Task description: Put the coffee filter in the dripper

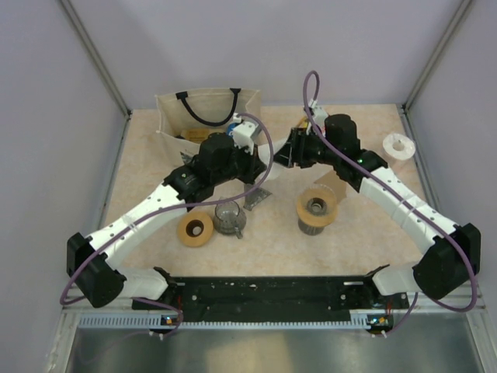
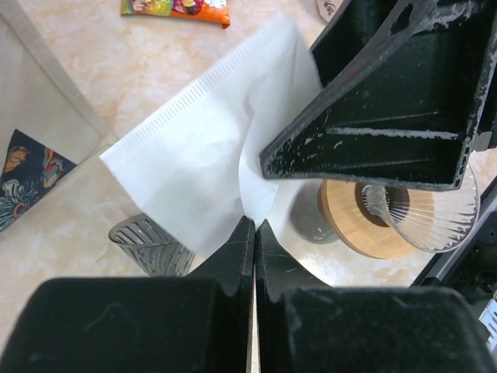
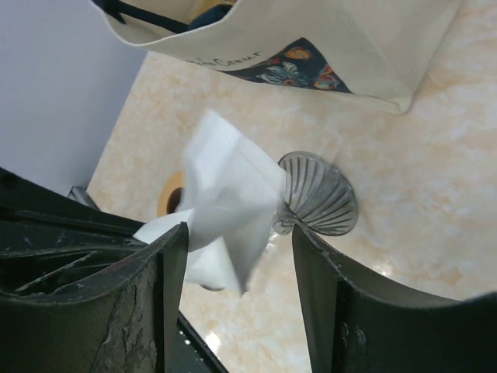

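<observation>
Left hand [image 2: 254,227] pinches coffee filter [image 2: 194,171]; tote bag [image 3: 349,31] lettering illegible.

My left gripper [image 2: 254,225] is pinched tight. My right gripper [image 3: 237,233] stands with jaws apart. Both arms reach inward, wrists close.

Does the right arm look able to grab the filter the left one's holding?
Likely yes. The left end effector pinches the filter by one end. The right end effector is open, with the filter's free part between its jaws, and nothing blocks it.
</observation>
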You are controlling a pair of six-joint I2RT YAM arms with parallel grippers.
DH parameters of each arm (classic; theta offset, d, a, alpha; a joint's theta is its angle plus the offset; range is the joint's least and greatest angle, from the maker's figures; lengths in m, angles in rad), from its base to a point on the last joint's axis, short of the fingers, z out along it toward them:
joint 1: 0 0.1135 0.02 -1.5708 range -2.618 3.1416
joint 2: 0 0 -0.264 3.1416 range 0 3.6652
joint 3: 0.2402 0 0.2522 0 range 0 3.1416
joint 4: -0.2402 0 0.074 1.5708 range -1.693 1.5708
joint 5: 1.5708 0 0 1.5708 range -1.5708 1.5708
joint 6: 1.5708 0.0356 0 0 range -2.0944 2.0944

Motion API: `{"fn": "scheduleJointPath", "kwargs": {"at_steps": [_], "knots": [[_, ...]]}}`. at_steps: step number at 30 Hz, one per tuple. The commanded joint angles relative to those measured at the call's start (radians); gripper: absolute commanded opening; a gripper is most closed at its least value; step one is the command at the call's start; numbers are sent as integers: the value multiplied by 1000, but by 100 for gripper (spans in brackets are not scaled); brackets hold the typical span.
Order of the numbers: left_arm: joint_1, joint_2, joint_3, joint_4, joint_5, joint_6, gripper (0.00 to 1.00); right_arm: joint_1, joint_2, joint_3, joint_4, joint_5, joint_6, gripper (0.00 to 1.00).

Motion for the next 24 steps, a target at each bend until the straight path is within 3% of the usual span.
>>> {"fn": "scheduleJointPath", "kwargs": {"at_steps": [1, 10, 17, 24], "knots": [[-3, -10, 54, 3, -49, -4, 0, 16, -10, 62, -56, 169, -41, 56], [-6, 3, 57, 20, -96, -47, 0, 28, 22, 68, -32, 120, -28, 54], [-7, 28, 86, -9, -217, -110, 0, 27, -42, 27, 17, 112, -36, 56], [-7, 10, 73, 17, -145, -127, 0, 27, -69, 5, 52, 137, -27, 56]]}}
